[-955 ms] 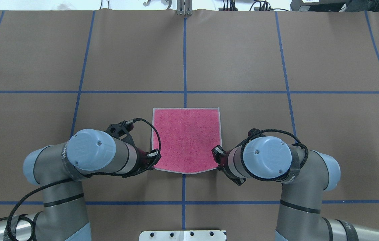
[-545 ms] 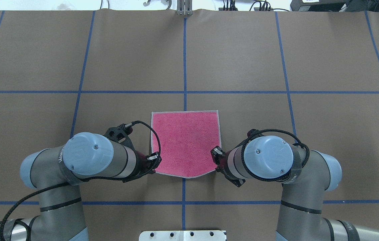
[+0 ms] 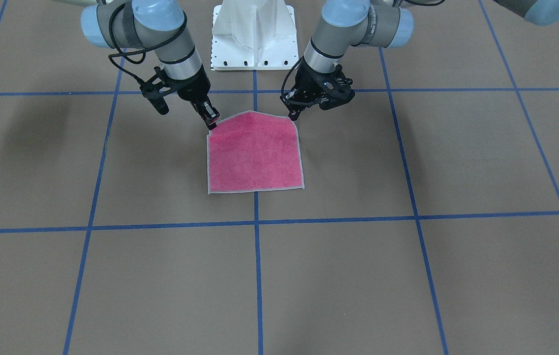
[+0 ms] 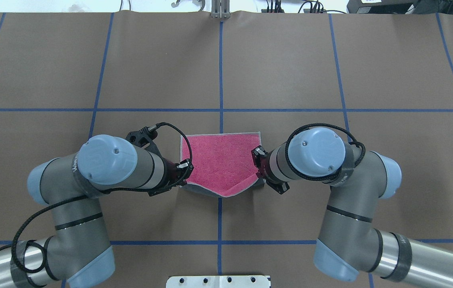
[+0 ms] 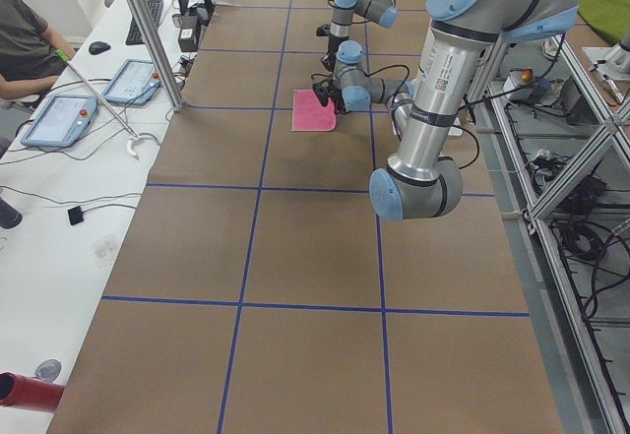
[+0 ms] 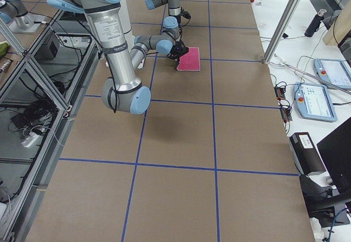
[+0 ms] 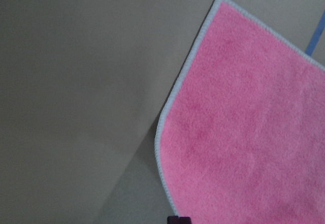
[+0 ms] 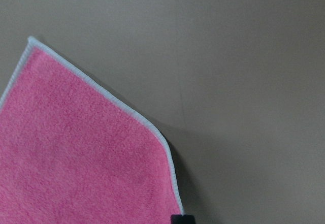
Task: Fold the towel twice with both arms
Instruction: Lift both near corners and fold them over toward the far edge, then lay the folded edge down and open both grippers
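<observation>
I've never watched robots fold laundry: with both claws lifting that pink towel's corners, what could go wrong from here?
The left claw and right claw each pinch only a corner of the towel, so one corner might slip free and drop. The lifted edge sags between them, so the fold could land creased or crooked. Nothing pins the far edge on the table, so the towel might slide.

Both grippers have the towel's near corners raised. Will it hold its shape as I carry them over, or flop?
Probably floppy: the towel bends where it leaves the table, and its edge between the left gripper and right gripper droops in a V. Likely light, since pinched corners alone raise it. Its terry face may drag rather than slide.
</observation>
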`<action>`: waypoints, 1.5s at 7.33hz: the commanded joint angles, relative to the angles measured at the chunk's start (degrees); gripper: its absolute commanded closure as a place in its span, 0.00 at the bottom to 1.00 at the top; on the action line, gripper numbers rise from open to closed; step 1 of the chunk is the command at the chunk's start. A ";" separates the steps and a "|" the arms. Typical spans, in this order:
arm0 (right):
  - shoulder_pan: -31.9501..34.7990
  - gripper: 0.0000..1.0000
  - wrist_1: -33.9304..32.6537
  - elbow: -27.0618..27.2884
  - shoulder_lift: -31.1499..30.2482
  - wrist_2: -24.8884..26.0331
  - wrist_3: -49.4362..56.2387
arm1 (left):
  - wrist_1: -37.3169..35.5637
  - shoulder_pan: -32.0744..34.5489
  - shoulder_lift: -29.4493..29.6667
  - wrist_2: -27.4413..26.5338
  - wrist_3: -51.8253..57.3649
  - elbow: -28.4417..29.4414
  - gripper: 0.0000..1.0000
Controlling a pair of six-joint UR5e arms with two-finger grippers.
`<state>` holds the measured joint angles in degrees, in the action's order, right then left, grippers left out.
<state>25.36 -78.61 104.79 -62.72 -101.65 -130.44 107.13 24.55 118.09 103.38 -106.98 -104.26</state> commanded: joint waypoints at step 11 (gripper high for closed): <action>7.60 1.00 7.77 -16.98 7.88 -1.18 0.27 | 4.22 8.41 7.50 0.24 1.95 16.36 1.00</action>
<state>32.93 -70.84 87.89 -54.80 -102.77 -130.13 111.34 32.91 125.06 103.62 -105.65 -88.76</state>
